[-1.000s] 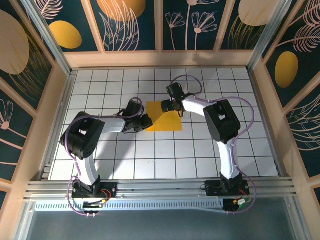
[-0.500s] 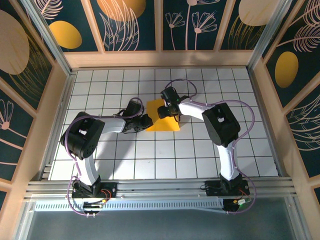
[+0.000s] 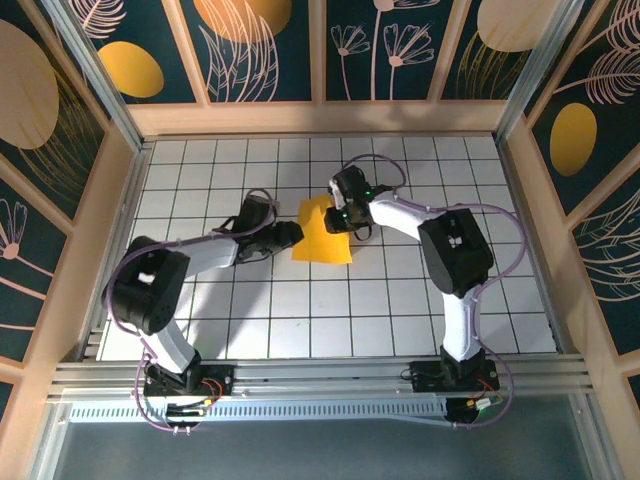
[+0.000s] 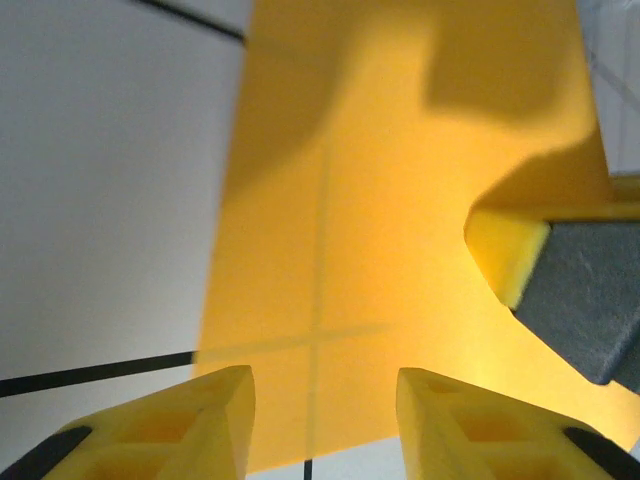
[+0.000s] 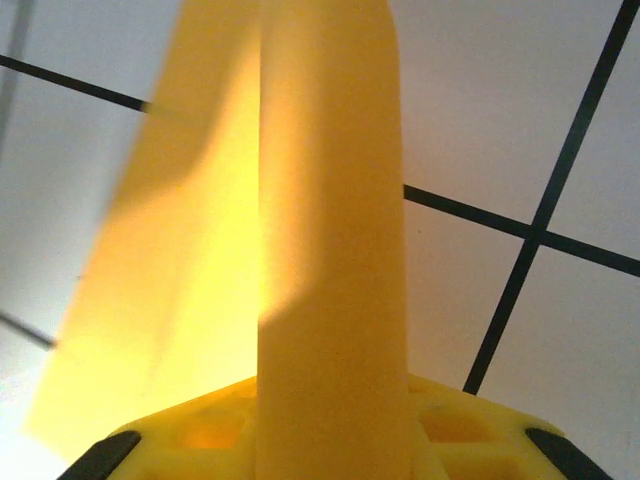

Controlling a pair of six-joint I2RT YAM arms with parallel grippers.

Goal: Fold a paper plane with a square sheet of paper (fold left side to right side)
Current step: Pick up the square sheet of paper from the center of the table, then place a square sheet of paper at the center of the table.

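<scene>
**One edge up, the fold only begun**

Two arm bases sit on the metal rail (image 3: 320,378) at the near edge of the white table (image 3: 250,310), and both arms reach inward to the middle of it. There lies the square sheet of paper (image 3: 322,242), most of it flat on the tiles.

The left gripper (image 3: 290,236) stands at the sheet's left border with its jaws apart, holding nothing. Its wrist view shows the paper's near edge running between the two yellow fingers. Just beyond, the right gripper (image 3: 340,216) looks clamped on the sheet's far right part, which rises off the table in a soft curl.

The halving fold seems to be in hand. The next move calls for carrying the raised edge across until it meets the opposite one squarely. The paper must then be pressed down, while the flat half is kept from sliding.

The paper is thin, matte and yellow-orange, and the black grid lines (image 3: 200,330) show through it. It bends into a smooth arch without kinking. The fingers are moulded yellow with grey backs.

At the back stand dark wall panels (image 3: 380,50) in pale wooden frames, with orange ovals and fine leaf drawings.
</scene>
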